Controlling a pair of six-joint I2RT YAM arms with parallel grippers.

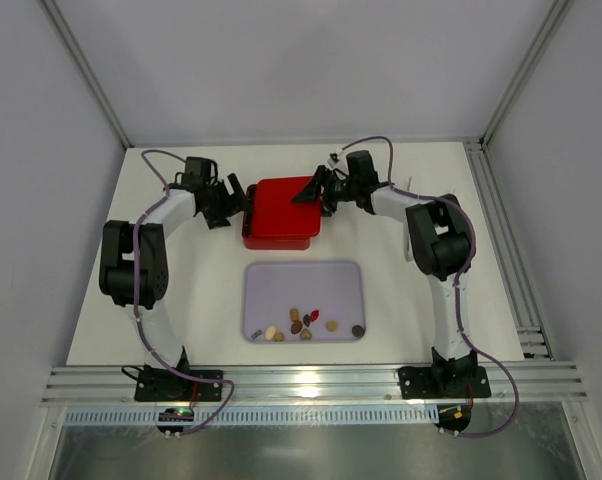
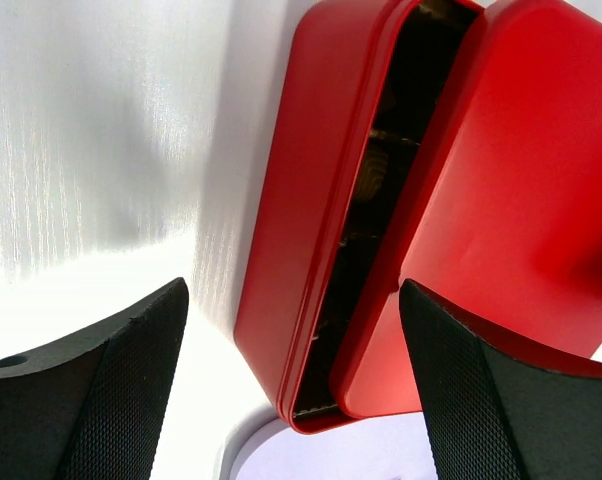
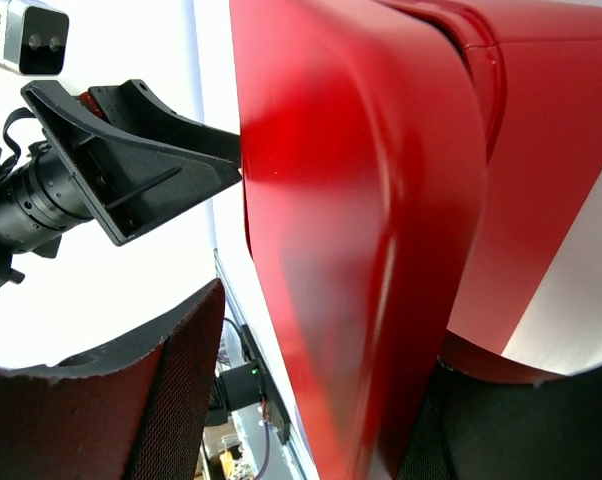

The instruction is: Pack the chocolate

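The chocolate (image 1: 303, 324), several small brown, tan and cream sweets with one reddish, lies along the near side of the lilac tray (image 1: 281, 280). A red box (image 1: 279, 222) stands behind the tray. In the left wrist view its lid (image 2: 521, 180) sits ajar over the base (image 2: 301, 200), with a dark gap between them. My left gripper (image 1: 239, 200) (image 2: 293, 390) is open and empty at the box's left side. My right gripper (image 1: 316, 190) (image 3: 316, 400) is open, its jaws on either side of the raised lid (image 3: 341, 200) at the box's far right corner.
The tray's rounded corner (image 2: 361, 455) shows just below the box in the left wrist view. The left gripper's black finger (image 3: 131, 170) shows beyond the lid in the right wrist view. White walls and metal rails (image 1: 501, 260) bound the white table (image 1: 181, 330).
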